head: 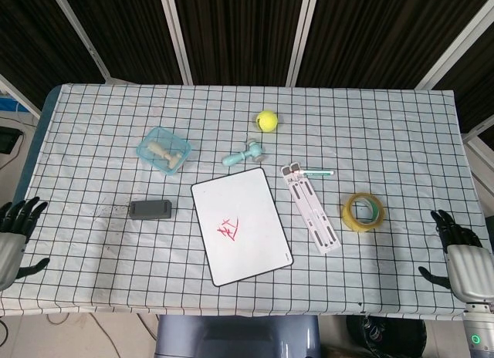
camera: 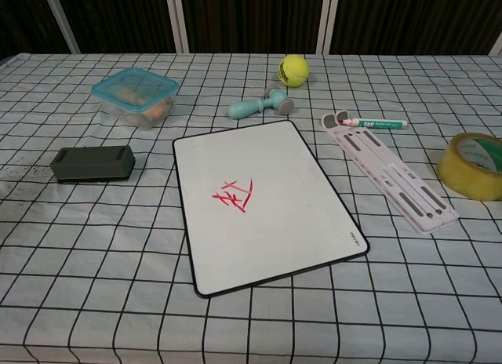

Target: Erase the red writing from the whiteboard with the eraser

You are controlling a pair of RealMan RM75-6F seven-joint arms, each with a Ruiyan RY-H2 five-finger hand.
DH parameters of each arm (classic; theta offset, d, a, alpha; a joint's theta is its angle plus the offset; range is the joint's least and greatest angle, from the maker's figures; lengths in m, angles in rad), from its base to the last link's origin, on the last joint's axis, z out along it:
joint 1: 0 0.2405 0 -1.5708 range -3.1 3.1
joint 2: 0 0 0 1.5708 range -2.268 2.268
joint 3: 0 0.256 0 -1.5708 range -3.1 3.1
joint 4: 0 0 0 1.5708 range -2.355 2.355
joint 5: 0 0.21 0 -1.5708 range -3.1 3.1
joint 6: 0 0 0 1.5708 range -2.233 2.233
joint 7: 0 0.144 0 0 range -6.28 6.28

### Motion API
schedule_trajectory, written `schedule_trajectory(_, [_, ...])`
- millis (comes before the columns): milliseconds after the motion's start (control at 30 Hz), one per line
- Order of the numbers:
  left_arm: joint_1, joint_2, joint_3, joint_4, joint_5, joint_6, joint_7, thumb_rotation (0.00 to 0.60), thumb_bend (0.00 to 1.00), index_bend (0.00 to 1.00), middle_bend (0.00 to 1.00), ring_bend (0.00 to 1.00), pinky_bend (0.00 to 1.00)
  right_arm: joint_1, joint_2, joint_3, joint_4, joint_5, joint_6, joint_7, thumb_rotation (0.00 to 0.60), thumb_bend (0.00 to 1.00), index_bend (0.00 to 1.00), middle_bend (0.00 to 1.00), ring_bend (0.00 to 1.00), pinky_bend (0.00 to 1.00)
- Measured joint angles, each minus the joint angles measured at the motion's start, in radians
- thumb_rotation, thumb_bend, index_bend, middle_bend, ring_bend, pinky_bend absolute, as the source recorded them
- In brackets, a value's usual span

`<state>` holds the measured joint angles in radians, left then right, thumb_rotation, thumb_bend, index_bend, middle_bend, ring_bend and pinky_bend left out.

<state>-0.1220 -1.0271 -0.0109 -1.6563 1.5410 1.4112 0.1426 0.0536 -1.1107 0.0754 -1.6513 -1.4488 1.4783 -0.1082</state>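
Eraser lies untouched left of board; red writing intact. Left hand and right hand at tabletop edges, fingers apart, empty. Risks: board sliding under wiping; eraser nudged toward tub.
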Motion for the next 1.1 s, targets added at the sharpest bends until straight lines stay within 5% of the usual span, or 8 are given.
schedule_trajectory(300, [-0.101,0.017,-0.041,-0.077,-0.044,-0.140,0.078,0.600,0.09,0.01,0.01,0.00,0.03,0.003,0.000,0.000,-0.001,0.005,-0.007,-0.001,0.600,0.08,0.06,0.09,0.20,0.22])
schedule_trajectory(633, [-0.288,0.020,-0.123,-0.135,-0.342,-0.434,0.245,0.600,0.09,0.01,0.04,0.00,0.05,0.003,-0.001,-0.001,-0.002,0.008,-0.010,-0.005,0.600,0.08,0.06,0.09,0.20,0.22])
schedule_trajectory(867, [-0.464,-0.044,-0.148,-0.044,-0.599,-0.634,0.354,0.600,0.10,0.01,0.07,0.00,0.05,0.003,-0.003,-0.001,-0.004,0.013,-0.013,-0.006,0.600,0.08,0.06,0.09,0.20,0.22])
schedule_trajectory(1100, [-0.575,-0.151,-0.126,0.079,-0.719,-0.717,0.421,0.600,0.10,0.05,0.11,0.00,0.05,0.004,-0.004,-0.001,-0.003,0.013,-0.014,-0.010,0.600,0.08,0.06,0.09,0.20,0.22])
